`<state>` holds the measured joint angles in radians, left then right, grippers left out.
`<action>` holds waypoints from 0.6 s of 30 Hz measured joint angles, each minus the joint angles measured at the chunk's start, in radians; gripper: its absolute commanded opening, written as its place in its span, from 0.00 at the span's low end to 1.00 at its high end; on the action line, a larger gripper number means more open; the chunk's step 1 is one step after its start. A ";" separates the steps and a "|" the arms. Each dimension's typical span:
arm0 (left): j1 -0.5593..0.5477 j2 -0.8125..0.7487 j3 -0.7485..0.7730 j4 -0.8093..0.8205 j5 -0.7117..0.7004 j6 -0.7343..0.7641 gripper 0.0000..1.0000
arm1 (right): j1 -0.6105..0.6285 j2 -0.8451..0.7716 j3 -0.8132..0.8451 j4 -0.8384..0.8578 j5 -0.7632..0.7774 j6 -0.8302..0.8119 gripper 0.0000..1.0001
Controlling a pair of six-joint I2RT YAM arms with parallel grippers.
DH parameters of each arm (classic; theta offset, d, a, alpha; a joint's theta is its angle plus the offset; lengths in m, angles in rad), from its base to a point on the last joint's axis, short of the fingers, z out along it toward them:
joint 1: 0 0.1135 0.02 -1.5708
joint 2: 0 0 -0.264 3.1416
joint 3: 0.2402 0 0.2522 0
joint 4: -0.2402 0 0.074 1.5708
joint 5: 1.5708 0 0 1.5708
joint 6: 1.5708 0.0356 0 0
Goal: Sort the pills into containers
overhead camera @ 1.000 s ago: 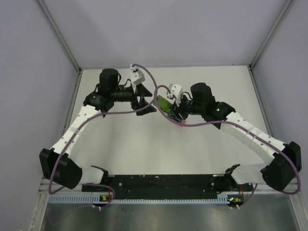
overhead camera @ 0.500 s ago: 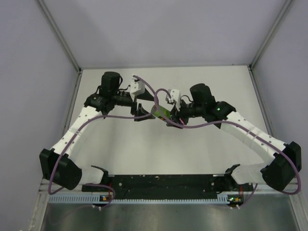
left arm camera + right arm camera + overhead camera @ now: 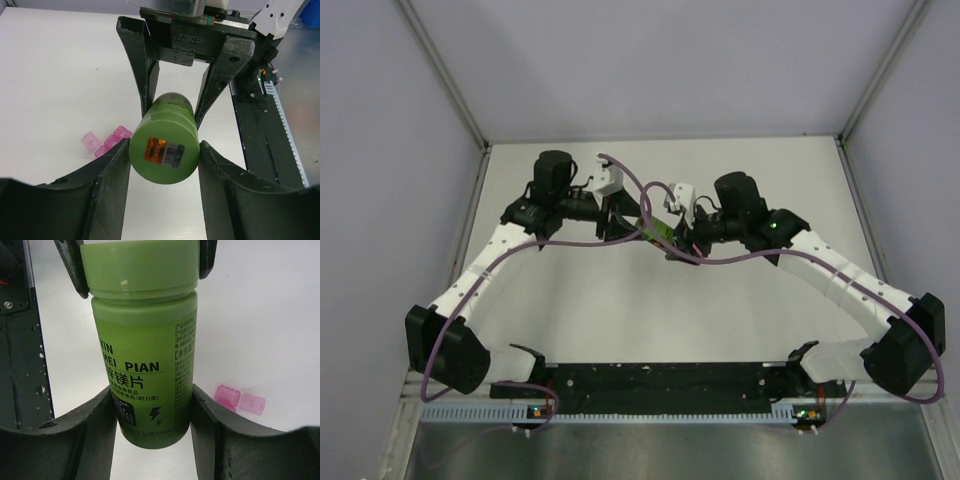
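Note:
A green pill bottle (image 3: 656,228) hangs in the air between my two grippers, above the white table. My right gripper (image 3: 152,392) is shut on the bottle's lower body (image 3: 145,340). My left gripper (image 3: 164,148) is shut on its cap (image 3: 165,157), whose stickered top faces the left wrist camera. In the top view the left gripper (image 3: 634,224) and the right gripper (image 3: 670,238) meet at the bottle. The pink pill box (image 3: 107,142) lies on the table below and also shows in the right wrist view (image 3: 240,400). It is mostly hidden in the top view. No loose pills show.
The black base rail (image 3: 660,380) runs along the table's near edge and shows in the left wrist view (image 3: 255,135). Purple cables (image 3: 620,225) loop over both arms. Pale walls enclose the table on three sides.
My left gripper has moved right to the bottle and closed around its cap. The right gripper has turned the bottle slightly toward it and otherwise stayed put.

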<state>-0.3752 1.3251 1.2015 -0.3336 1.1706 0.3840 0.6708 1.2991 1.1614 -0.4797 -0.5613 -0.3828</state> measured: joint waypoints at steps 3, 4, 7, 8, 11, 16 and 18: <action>-0.001 0.010 -0.009 0.058 0.001 -0.077 0.16 | 0.000 0.000 0.000 0.001 0.020 0.002 0.00; -0.002 0.014 -0.015 0.081 0.000 -0.108 0.03 | 0.000 0.000 0.000 0.003 0.031 0.002 0.00; -0.002 0.027 -0.031 0.155 -0.018 -0.216 0.00 | 0.000 0.000 0.000 0.010 0.074 0.013 0.00; -0.003 0.031 -0.040 0.196 -0.042 -0.274 0.00 | 0.000 0.000 0.000 0.016 0.094 0.019 0.00; -0.013 0.032 -0.057 0.281 -0.131 -0.420 0.00 | 0.000 0.005 0.000 0.043 0.166 0.037 0.00; -0.052 0.037 -0.047 0.314 -0.375 -0.649 0.00 | 0.017 0.028 0.000 0.100 0.317 0.050 0.00; -0.060 0.050 -0.025 0.293 -0.467 -0.737 0.00 | 0.032 0.038 0.000 0.126 0.395 0.056 0.00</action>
<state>-0.4355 1.3750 1.1763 -0.0410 0.7036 -0.3527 0.7029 1.3373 1.1614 -0.3542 -0.1665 -0.3271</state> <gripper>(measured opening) 0.572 0.521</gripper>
